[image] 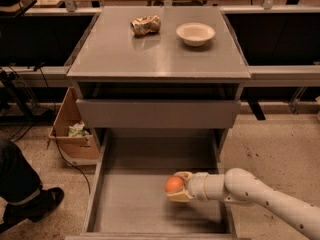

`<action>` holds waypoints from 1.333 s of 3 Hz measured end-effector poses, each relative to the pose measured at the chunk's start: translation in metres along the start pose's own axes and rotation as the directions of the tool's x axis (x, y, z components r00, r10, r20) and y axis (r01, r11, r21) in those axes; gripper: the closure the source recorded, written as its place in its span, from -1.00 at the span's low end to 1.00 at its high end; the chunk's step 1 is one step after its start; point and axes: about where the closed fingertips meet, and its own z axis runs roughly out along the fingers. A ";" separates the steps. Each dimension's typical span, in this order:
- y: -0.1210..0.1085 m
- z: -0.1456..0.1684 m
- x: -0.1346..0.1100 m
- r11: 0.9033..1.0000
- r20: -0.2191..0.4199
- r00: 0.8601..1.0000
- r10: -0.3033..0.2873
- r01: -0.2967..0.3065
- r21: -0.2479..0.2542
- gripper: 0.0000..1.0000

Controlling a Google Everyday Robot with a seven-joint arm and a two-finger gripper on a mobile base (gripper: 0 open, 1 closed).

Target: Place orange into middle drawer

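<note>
The orange (pixel 173 184) is small and round and sits between the fingers of my gripper (pixel 178 187), which is shut on it. The white arm reaches in from the lower right. The gripper holds the orange inside the open middle drawer (pixel 135 204), over its right half, just above or on the grey floor; I cannot tell which. The drawer is pulled far out toward the camera.
Above it a shallower grey drawer (pixel 158 113) stands slightly open. On the cabinet top (pixel 125 54) lie a crumpled foil bag (pixel 145 25) and a white bowl (pixel 195 33). A cardboard box (pixel 74 134) and a person's leg and shoe (pixel 25 196) are on the floor at left.
</note>
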 end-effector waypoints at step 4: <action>-0.003 0.047 0.068 0.999 -0.107 0.993 0.045 -0.042 0.030 -0.25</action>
